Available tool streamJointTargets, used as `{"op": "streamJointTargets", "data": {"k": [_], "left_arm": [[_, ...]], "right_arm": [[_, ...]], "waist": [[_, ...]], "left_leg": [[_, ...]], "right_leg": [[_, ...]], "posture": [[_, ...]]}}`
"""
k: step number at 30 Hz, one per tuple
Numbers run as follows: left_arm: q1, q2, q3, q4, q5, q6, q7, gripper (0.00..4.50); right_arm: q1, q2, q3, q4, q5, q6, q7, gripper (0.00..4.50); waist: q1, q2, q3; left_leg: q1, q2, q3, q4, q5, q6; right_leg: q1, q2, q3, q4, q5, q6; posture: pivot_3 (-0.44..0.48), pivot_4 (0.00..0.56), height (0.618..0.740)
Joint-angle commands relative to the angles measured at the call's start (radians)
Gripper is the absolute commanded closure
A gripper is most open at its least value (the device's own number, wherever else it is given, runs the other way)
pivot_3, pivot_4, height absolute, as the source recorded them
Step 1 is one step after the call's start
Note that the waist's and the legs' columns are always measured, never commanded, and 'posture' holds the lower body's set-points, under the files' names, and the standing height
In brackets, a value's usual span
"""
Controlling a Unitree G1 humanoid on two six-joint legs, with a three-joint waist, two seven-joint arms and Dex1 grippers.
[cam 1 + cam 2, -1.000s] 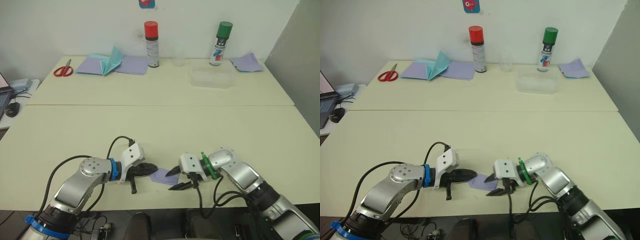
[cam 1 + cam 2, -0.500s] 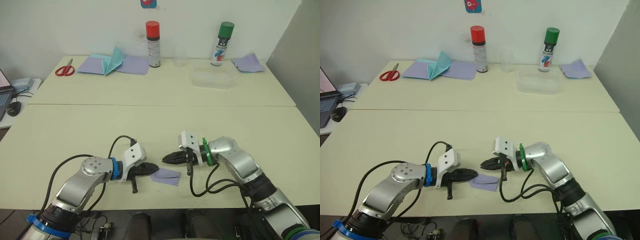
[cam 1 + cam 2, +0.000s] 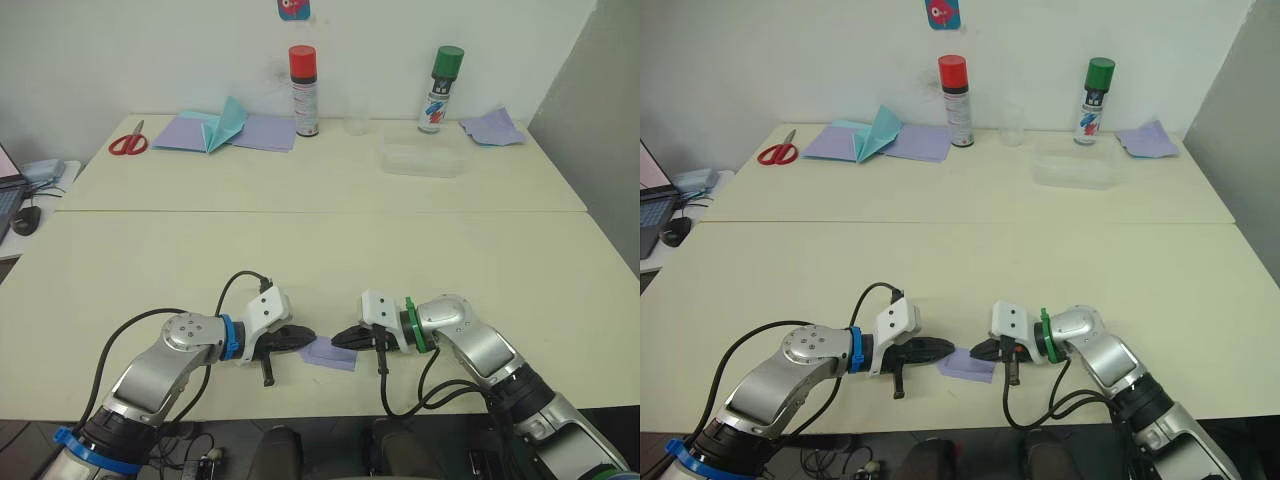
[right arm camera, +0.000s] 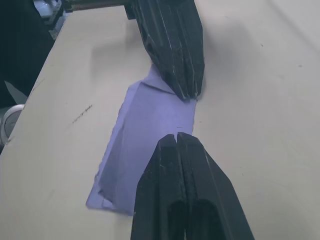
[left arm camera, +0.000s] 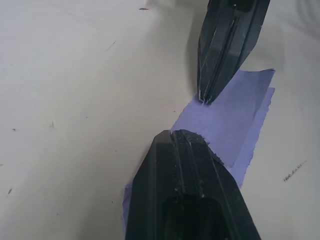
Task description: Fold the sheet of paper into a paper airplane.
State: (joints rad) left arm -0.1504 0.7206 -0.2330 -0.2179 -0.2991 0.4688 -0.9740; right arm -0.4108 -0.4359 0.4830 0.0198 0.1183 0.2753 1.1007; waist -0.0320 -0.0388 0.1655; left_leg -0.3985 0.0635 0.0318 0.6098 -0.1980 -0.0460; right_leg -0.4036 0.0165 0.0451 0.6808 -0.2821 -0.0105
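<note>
Near edge of the cream table (image 3: 420,250): the folded lilac sheet of paper (image 3: 328,352) lies flat on the tabletop between the two grippers, its layers showing a crease and a stepped edge in the wrist views. The left gripper (image 3: 303,337) points right, its two black fingers pressed together, with the tip resting on the left end of the paper. The right gripper (image 3: 340,339) points left, its fingers likewise closed against each other, with the tip touching the paper's far right part; the two tips are near each other over the sheet but apart. Neither pair of fingers holds the paper between them. Far half of the table, left to right: red-handled scissors (image 3: 127,139); wide lilac sheets (image 3: 262,130) with a teal folded paper (image 3: 224,122) standing on them; a spray can with a red cap (image 3: 304,91); a small clear cup (image 3: 357,115); a clear plastic tray (image 3: 423,157) slightly nearer; a spray can with a green cap (image 3: 438,89); and a crumpled lilac paper (image 3: 492,127) at the far right corner.
</note>
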Motion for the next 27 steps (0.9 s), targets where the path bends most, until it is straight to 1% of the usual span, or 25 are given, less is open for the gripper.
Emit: {"op": "streamJointTargets", "data": {"k": [1, 3, 7, 9, 13, 16, 18, 23, 27], "left_arm": [[0.028, 0.021, -0.029, 0.064, 0.056, 0.028, 0.008, 4.50], [0.029, 0.021, -0.030, 0.064, 0.056, 0.026, 0.008, 4.50], [0.024, 0.019, -0.034, 0.073, 0.058, 0.023, 0.007, 4.50], [0.024, 0.019, -0.034, 0.074, 0.058, 0.021, 0.007, 4.50], [0.026, 0.023, -0.033, 0.076, 0.058, 0.014, 0.004, 4.50], [0.028, 0.025, -0.034, 0.076, 0.059, 0.008, 0.002, 4.50], [0.025, 0.023, -0.037, 0.079, 0.061, 0.005, 0.001, 4.50], [0.017, 0.020, -0.042, 0.077, 0.063, 0.008, 0.002, 4.50], [0.016, 0.024, -0.042, 0.072, 0.064, 0.008, 0.001, 4.50]], "right_arm": [[0.037, -0.068, -0.018, -0.001, -0.008, 0.033, 0.028, 4.48], [0.049, -0.089, -0.021, -0.020, -0.001, 0.036, 0.042, 4.48], [0.097, -0.176, -0.032, -0.090, 0.002, 0.022, 0.082, 4.48], [0.104, -0.192, -0.056, -0.117, 0.025, 0.019, 0.087, 4.48], [0.085, -0.176, -0.135, -0.182, 0.137, 0.064, 0.101, 4.48], [0.059, -0.134, -0.172, -0.228, 0.232, 0.139, 0.097, 4.48], [0.041, -0.093, -0.154, -0.226, 0.212, 0.149, 0.057, 4.48], [0.017, -0.007, -0.040, -0.134, 0.055, 0.111, -0.054, 4.48], [0.027, 0.005, 0.025, -0.060, -0.030, 0.051, -0.070, 4.48]], "waist": [[0.000, 0.000, 0.000], [0.000, 0.000, -0.001], [0.001, 0.002, -0.003], [0.001, 0.002, -0.005], [0.000, 0.002, -0.005], [-0.001, 0.002, -0.005], [-0.001, 0.002, -0.005], [0.000, 0.002, -0.005], [0.000, 0.003, -0.005]], "left_leg": [[0.000, 0.000, 0.000, 0.000, 0.000, 0.000], [0.000, 0.000, 0.000, 0.000, 0.000, 0.000], [0.001, 0.000, 0.000, 0.000, 0.000, 0.000], [0.001, 0.000, 0.000, 0.000, 0.000, 0.000], [0.001, 0.000, 0.000, 0.000, 0.000, 0.000], [0.000, 0.000, 0.000, 0.000, 0.000, 0.000], [0.000, 0.001, -0.001, 0.000, 0.000, 0.000], [0.000, 0.000, -0.002, 0.000, 0.000, 0.000], [0.000, -0.001, 0.000, 0.000, 0.000, 0.000]], "right_leg": [[0.000, 0.000, 0.000, 0.000, 0.000, 0.000], [0.000, 0.000, 0.000, 0.000, 0.000, 0.000], [0.001, 0.000, 0.000, 0.000, 0.000, 0.000], [0.001, 0.000, 0.000, 0.000, 0.000, 0.000], [0.001, 0.000, 0.000, 0.000, 0.000, 0.000], [0.000, 0.000, 0.000, 0.000, 0.000, 0.001], [0.000, 0.000, 0.001, 0.000, 0.000, 0.000], [0.000, 0.000, 0.000, 0.000, 0.000, 0.000], [0.000, 0.000, 0.000, 0.000, 0.000, 0.000]], "posture": [[0.000, 0.150, 0.740], [0.000, 0.150, 0.740], [0.000, 0.150, 0.740], [0.000, 0.150, 0.740], [0.000, 0.150, 0.740], [0.000, 0.150, 0.740], [0.000, 0.150, 0.740], [0.000, 0.150, 0.740], [0.000, 0.150, 0.740]]}}
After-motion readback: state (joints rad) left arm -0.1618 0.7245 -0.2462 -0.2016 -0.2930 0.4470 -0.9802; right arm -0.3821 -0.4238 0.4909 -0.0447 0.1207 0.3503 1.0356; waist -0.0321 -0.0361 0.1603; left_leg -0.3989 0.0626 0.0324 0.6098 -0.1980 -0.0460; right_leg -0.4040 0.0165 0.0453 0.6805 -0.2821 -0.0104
